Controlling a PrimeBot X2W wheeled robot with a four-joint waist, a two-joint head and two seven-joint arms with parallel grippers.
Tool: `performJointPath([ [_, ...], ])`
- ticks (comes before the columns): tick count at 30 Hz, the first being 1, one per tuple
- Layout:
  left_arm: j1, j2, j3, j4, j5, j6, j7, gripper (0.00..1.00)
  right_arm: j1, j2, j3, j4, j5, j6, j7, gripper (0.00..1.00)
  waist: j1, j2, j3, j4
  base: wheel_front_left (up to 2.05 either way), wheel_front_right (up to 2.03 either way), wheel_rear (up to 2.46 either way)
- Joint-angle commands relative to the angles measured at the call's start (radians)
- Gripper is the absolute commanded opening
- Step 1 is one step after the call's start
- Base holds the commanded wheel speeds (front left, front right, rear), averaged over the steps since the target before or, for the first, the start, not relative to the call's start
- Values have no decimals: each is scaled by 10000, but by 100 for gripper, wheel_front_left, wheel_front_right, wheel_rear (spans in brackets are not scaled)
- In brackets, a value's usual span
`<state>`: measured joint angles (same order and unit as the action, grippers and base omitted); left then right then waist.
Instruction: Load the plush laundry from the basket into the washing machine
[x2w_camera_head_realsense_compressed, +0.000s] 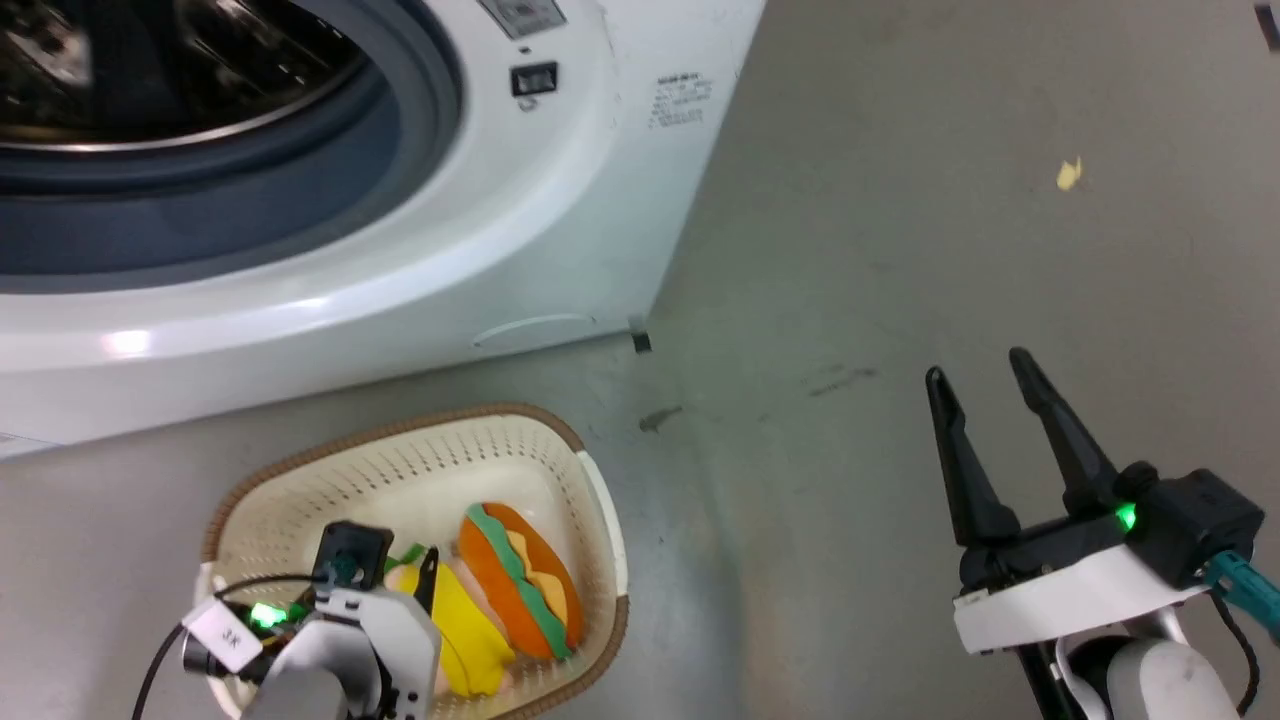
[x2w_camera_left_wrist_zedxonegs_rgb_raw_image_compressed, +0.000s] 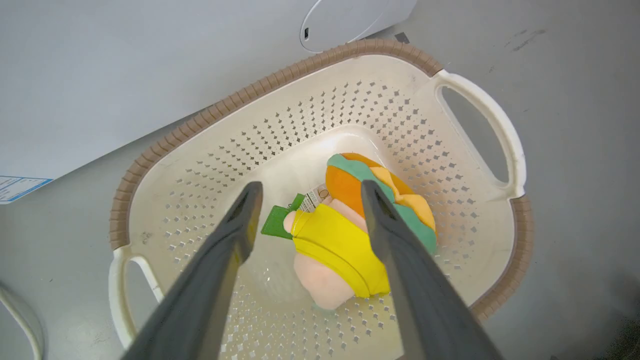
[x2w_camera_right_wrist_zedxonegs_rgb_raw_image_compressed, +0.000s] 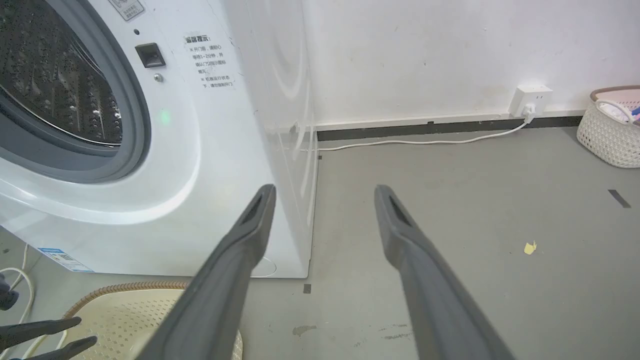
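1. One washing machine (x2w_camera_head_realsense_compressed: 560, 200) fills the 10 to 11 o'clock part of the head view. Its grey-rimmed opening is uncovered and the perforated steel drum shows inside.
2. One basket (x2w_camera_head_realsense_compressed: 400, 480) stands on the grey floor (x2w_camera_head_realsense_compressed: 900, 250) just before the machine, at 7 o'clock in the head view. It is cream with a brown rim and has two white handles.
3. Two plush toys lie in the basket, touching each other. These are one orange burger plush (x2w_camera_head_realsense_compressed: 525, 585) with green and yellow layers, and at its 8 o'clock one yellow plush (x2w_camera_head_realsense_compressed: 465, 625) with a beige-pink round part.
4. One green card tag (x2w_camera_left_wrist_zedxonegs_rgb_raw_image_compressed: 276, 222) and one white label lie at the yellow plush's end.
5. The left claw (x2w_camera_left_wrist_zedxonegs_rgb_raw_image_compressed: 310, 187) is spread wide above the basket, one finger on each side of the yellow plush. It grips nothing and touches no toy.
6. The right claw (x2w_camera_head_realsense_compressed: 978, 365) is at 4 o'clock in the head view, over bare floor and well apart from the basket. Its two fingers are parted wide and hold nothing.
7. One small yellow scrap (x2w_camera_head_realsense_compressed: 1070, 173) lies on the floor at 2 o'clock.
8. In the right wrist view, one more basket (x2w_camera_right_wrist_zedxonegs_rgb_raw_image_compressed: 607, 135) stands by the wall at 3 o'clock, near one white wall socket (x2w_camera_right_wrist_zedxonegs_rgb_raw_image_compressed: 532, 95).
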<state>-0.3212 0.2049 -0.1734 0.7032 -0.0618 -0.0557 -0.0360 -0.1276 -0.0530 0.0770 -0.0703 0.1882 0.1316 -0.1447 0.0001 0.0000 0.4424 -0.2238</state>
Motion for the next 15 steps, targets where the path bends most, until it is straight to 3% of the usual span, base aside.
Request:
performJointPath([
  [1,-304,97,-93,223,50,-56,-38,100,-220,16,41,-76,112,-6,-108,100,-1,0,292,-183,0,0,0],
  [15,-1782,839,-1059,1665,145,-330,319,100,-616,19,417,-318,645,-7,-400,100,-1,0,1843,-846,0,0,0],
])
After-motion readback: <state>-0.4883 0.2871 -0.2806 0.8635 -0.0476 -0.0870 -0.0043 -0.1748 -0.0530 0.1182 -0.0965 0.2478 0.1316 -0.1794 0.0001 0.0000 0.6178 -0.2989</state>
